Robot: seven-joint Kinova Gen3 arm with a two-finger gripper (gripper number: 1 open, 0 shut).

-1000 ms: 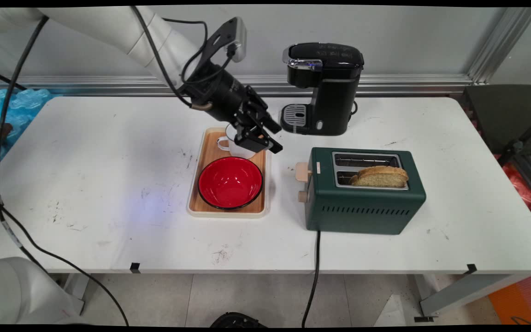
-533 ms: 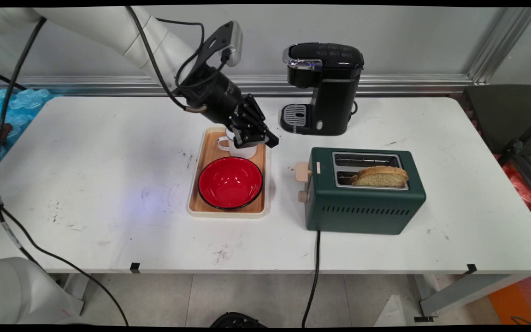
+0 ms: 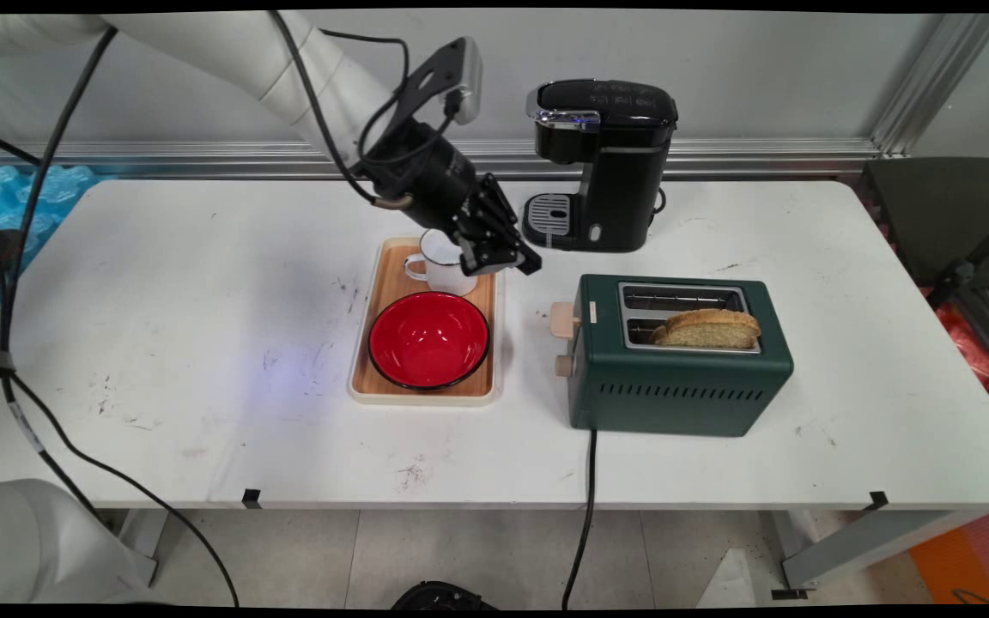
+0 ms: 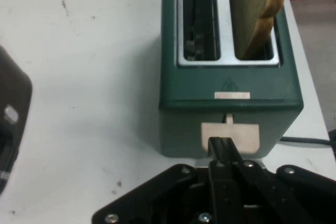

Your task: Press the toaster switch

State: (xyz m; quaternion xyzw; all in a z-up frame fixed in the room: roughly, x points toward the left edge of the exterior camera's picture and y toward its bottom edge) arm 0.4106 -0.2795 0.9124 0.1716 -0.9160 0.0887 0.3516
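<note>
the end effector (image 3: 507, 257), fingers pressed together and holding nothing, hangs beside the white mug (image 3: 445, 264) on the wooden tray (image 3: 387, 283). it faces the green toaster's (image 4: 231, 93) lever (image 4: 230, 136); bread (image 3: 707, 328) sits in the near slot
</note>
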